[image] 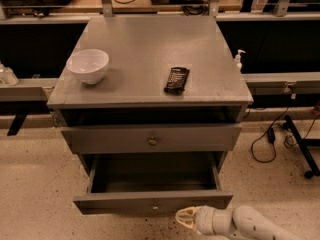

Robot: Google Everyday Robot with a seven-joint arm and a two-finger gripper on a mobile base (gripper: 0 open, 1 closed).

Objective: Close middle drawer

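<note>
The middle drawer (pixel 152 202) is pulled well out of the grey cabinet (pixel 150 59), and its deep box is open and empty. Its low, flat front has a small round knob (pixel 155 204) at the centre. My gripper (pixel 183 219) is at the bottom of the view. Its cream tip points left, at the lower edge of the drawer front, just right of the knob. I cannot tell whether it touches the front. The taller drawer front above (pixel 150 138) stands slightly out from the cabinet.
A white bowl (pixel 88 65) and a dark snack bar (pixel 177 79) lie on the cabinet top. A soap dispenser (pixel 239 59) stands on the rail to the right. Cables (pixel 270 136) and a black stand foot (pixel 302 151) lie on the speckled floor at the right.
</note>
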